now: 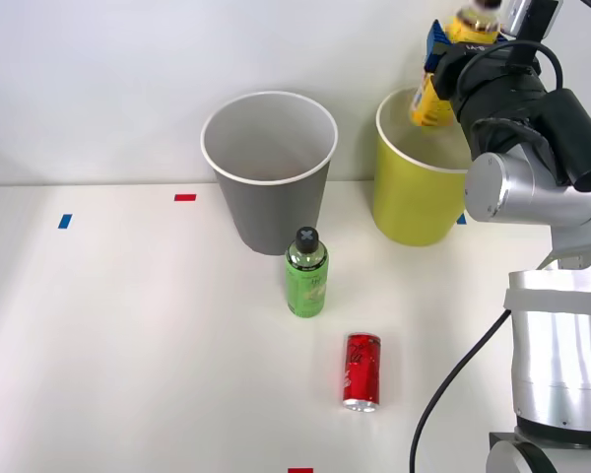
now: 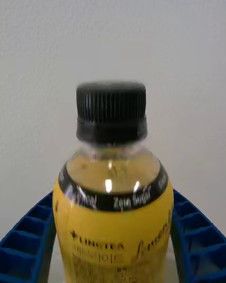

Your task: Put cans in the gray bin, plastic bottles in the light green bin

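Releasing: your right gripper [image 1: 443, 49] is letting go of the yellow-label bottle [image 2: 113, 217].
Below it: light green bin [image 1: 414, 202].

Yellow-label bottle [image 2: 113, 217]: clear glossy plastic, glints on shoulder; black cap [image 2: 111, 111] matt, ribbed
End effector [image 2: 113, 245] fingers [image 2: 28, 245]: blue ribbed plastic, matt
Green bottle [image 1: 306, 276]: shiny plastic
Red can [image 1: 361, 371]: glossy metal, silver ends
Gray bin [image 1: 269, 177], yellow-green bin [image 1: 414, 197]: smooth, matt
Bench [image 1: 128, 345]: white, smooth, matt
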Robot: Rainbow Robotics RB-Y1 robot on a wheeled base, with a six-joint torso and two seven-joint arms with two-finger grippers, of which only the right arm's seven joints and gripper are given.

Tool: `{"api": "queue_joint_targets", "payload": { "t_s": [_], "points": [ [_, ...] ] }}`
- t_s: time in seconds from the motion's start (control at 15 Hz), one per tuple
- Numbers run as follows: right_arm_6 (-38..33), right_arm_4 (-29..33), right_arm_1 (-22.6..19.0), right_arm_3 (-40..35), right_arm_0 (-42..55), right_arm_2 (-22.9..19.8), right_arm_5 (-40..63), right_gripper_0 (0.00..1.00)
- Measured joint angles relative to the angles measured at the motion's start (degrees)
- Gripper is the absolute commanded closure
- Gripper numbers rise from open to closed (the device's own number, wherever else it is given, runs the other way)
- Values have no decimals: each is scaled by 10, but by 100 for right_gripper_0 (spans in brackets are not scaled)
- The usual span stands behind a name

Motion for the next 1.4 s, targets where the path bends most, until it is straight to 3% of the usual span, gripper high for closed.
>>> {"api": "queue_joint_targets", "payload": {
  "t_s": [0.53,0.67,0.87,1.13,1.4],
  "points": [
    [-1,-10,9,0,2,-4,-26,0],
    [0,-29,12,-5,24,-5,-73,0],
    [4,-61,26,-74,112,1,-119,0],
    [10,-58,32,-202,251,29,-126,0],
    [20,-43,32,-235,368,72,-200,0]
  ]
}}
